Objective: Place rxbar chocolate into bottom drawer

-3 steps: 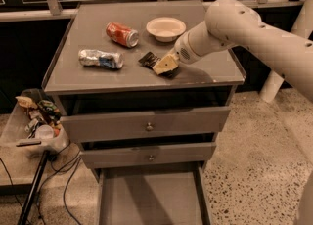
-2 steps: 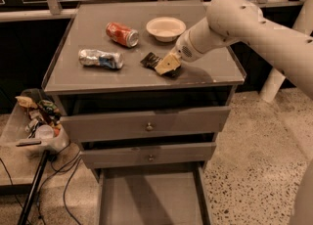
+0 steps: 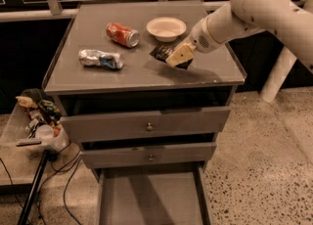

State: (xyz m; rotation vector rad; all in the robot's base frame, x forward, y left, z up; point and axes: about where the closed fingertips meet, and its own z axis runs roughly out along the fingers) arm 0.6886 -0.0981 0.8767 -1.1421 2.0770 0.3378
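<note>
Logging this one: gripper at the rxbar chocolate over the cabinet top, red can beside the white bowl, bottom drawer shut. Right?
No: the camera view shows the bottom drawer pulled open. The rest holds: gripper at the rxbar chocolate over the cabinet top, red can beside the white bowl.

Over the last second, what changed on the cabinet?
The gripper, jaws shut on the rxbar chocolate, shifted right and slightly up above the cabinet top, carrying the bar with it; the bar now looks lifted off the surface. Unchanged: red can, crushed can, bowl, and the bottom drawer, open as before.
</note>
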